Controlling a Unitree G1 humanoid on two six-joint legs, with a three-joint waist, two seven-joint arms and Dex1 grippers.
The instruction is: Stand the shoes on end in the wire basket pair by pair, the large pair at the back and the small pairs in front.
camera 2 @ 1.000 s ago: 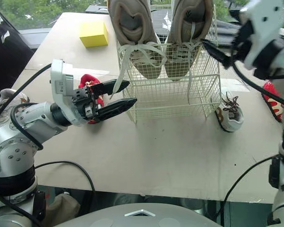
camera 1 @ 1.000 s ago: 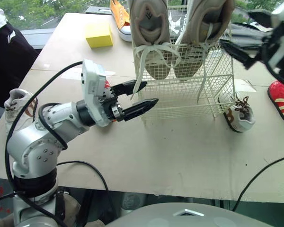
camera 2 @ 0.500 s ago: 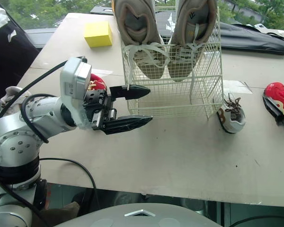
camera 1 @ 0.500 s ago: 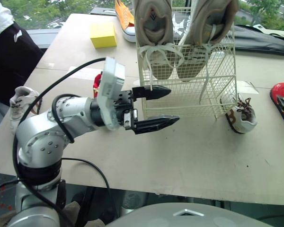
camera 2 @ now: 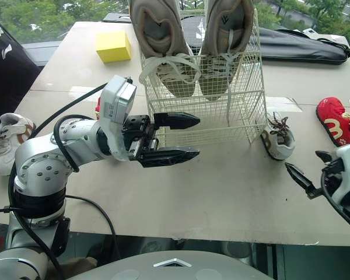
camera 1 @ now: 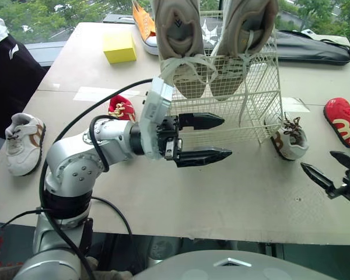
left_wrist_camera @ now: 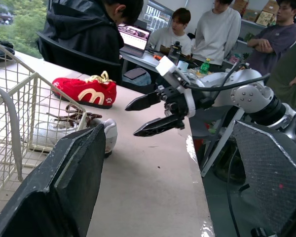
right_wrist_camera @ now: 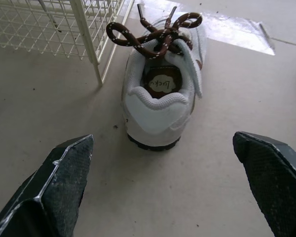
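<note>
Currently, left claw (camera 1: 226, 138) released, empty before wire basket (camera 1: 262, 111), right claw (camera 1: 317, 160) released near white brown-laced shoe (right_wrist_camera: 158, 106)

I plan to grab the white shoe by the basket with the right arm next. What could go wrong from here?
The white shoe lies close beside a corner leg of the wire basket, so the open right gripper may strike wire. Its loose brown laces could snag the mesh on lifting. The open left gripper hovers before the basket's front, possibly blocking placement.
</note>
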